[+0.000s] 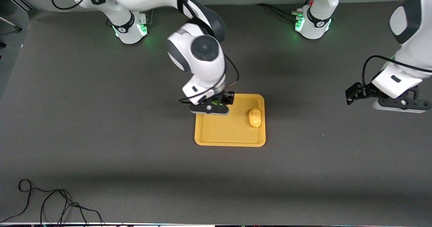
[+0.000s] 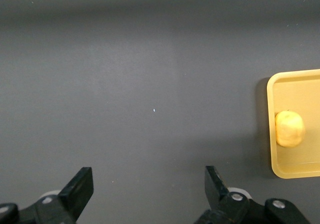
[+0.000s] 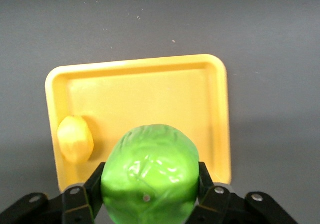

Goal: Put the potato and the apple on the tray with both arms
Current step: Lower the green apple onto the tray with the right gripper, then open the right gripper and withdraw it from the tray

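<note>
Tray (image 1: pixel 216 136) holding potato (image 1: pixel 255 117), right fingers (image 3: pixel 207 181) clamping apple (image 3: pixel 150 176)

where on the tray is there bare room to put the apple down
Most of the tray floor is bare, from the potato across to the rim toward the right arm's end. The right gripper holds the apple over that stretch. The left gripper waits open off-tray.

Glossy faceted apple (image 3: pixel 151 176), smooth matt potato (image 1: pixel 255 117), plastic-looking tray (image 1: pixel 229 137), matt dark grey table (image 1: pixel 101 136).
</note>
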